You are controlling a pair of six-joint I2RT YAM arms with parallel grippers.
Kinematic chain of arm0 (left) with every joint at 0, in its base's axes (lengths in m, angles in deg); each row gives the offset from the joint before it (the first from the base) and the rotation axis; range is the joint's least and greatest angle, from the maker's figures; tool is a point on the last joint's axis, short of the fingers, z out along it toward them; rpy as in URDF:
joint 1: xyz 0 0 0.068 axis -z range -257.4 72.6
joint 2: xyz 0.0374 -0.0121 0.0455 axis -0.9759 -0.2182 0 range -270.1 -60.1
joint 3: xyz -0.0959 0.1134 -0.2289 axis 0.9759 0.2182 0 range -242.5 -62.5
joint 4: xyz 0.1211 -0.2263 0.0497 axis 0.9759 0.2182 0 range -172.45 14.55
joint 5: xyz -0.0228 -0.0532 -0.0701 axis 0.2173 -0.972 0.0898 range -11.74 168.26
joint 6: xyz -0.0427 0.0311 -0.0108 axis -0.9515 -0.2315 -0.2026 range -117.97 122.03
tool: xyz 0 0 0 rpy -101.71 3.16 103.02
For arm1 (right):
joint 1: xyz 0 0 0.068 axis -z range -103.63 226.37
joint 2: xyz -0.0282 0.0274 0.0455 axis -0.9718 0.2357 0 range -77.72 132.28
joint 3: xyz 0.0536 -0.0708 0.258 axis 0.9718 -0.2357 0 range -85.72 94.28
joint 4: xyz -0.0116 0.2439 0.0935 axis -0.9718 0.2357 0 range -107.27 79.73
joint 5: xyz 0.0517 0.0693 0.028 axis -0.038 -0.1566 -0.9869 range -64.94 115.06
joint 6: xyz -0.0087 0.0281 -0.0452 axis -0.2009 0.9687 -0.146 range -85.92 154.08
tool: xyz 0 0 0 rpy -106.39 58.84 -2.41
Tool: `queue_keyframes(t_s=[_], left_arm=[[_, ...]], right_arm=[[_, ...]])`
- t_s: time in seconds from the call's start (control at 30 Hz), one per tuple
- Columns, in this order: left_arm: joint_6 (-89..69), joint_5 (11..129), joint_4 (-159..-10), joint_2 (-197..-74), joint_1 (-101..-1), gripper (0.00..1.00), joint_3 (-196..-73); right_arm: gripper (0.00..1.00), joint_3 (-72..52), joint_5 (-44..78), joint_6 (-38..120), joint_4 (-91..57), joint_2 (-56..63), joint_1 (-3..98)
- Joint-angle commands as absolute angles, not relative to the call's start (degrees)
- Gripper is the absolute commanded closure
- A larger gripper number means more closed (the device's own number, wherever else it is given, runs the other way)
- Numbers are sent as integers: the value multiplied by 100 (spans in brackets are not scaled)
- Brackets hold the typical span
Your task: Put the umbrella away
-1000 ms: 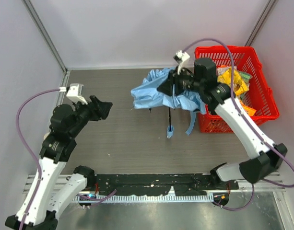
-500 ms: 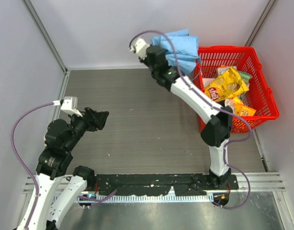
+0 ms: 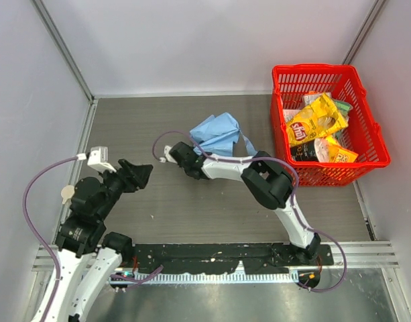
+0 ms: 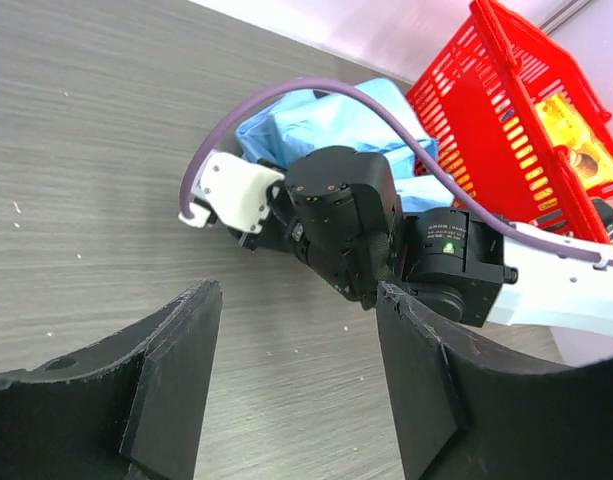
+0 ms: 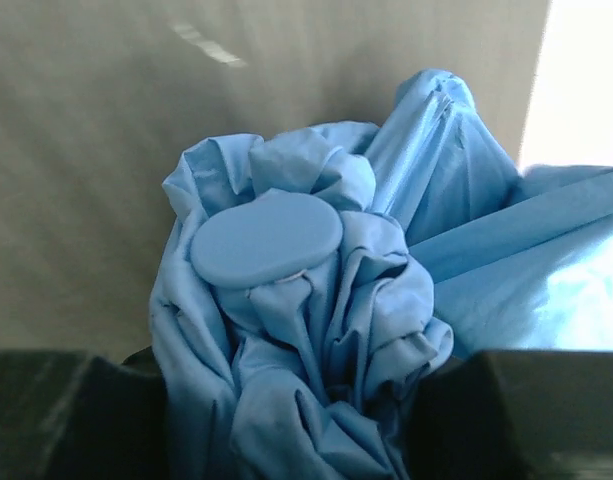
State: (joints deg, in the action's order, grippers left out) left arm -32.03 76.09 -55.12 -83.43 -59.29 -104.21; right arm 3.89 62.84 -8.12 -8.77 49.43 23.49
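Observation:
The umbrella (image 3: 216, 133) is a bunched sky-blue bundle lying on the table's middle, left of the red basket (image 3: 311, 68). My right gripper (image 3: 200, 153) reaches low across the table and is shut on the umbrella's fabric. In the right wrist view the crumpled fabric and a flat blue oval cap (image 5: 267, 238) fill the gap between the dark fingers (image 5: 56, 415). My left gripper (image 3: 139, 173) is open and empty, about a hand's width left of the right wrist. In the left wrist view its gripper (image 4: 298, 300) faces the right wrist (image 4: 346, 225) and the umbrella (image 4: 321, 122). Shaft and handle are hidden.
The red basket stands at the back right and holds a yellow snack bag (image 3: 316, 117) and other packets; it also shows in the left wrist view (image 4: 506, 110). White walls with metal posts close the table at the back and both sides.
My right arm carried the umbrella from beside the basket up toward the back wall, then down to the table's middle. My left gripper drew back slightly toward the near edge.

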Motion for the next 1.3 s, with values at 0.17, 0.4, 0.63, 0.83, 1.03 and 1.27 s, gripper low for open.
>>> queue_keyframes(t_s=[0.17,0.4,0.63,0.83,1.03,1.27], left_arm=[[-4604,7607,-5371,-8137,-5929,35,-9915],[-5780,7255,-5301,-7926,-5920,33,-9397],[-6923,7238,-5468,-7855,-5929,34,-8694],[-7900,7237,-6836,-8539,-5929,33,-7885],[-8128,7238,-8656,-10471,-5885,31,-7849],[-8103,7562,-11317,-12213,-5789,8,-7639]], right_arm=[[99,1017,2791,375,2597,5173,2460],[99,824,997,613,2958,5411,2486],[99,1070,-306,613,3388,5903,2583],[99,912,-727,595,3292,6062,2706],[99,806,-922,578,3160,5991,2838],[99,798,-1098,543,3143,5903,2935]])
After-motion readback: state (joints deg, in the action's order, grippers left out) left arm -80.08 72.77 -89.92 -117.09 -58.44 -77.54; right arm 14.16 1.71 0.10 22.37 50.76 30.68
